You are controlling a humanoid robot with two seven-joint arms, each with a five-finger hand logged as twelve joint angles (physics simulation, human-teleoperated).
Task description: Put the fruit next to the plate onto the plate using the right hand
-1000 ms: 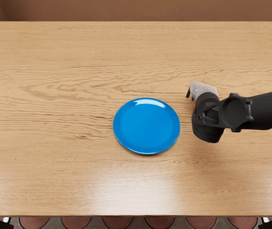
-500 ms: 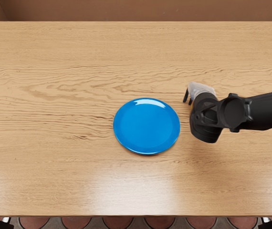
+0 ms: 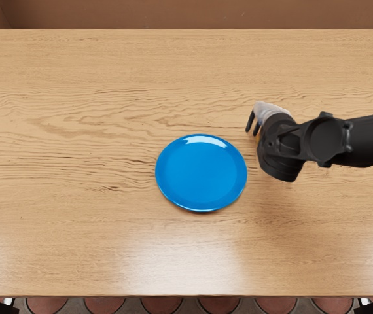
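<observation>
Right hand hangs low over the table, just beside the blue plate, on its right side. The wrist bends down so the hand can reach the fruit. The hand hides the fruit, so I cannot tell if it is closed on it. Nothing is on the plate, so the fruit probably goes there next.
</observation>
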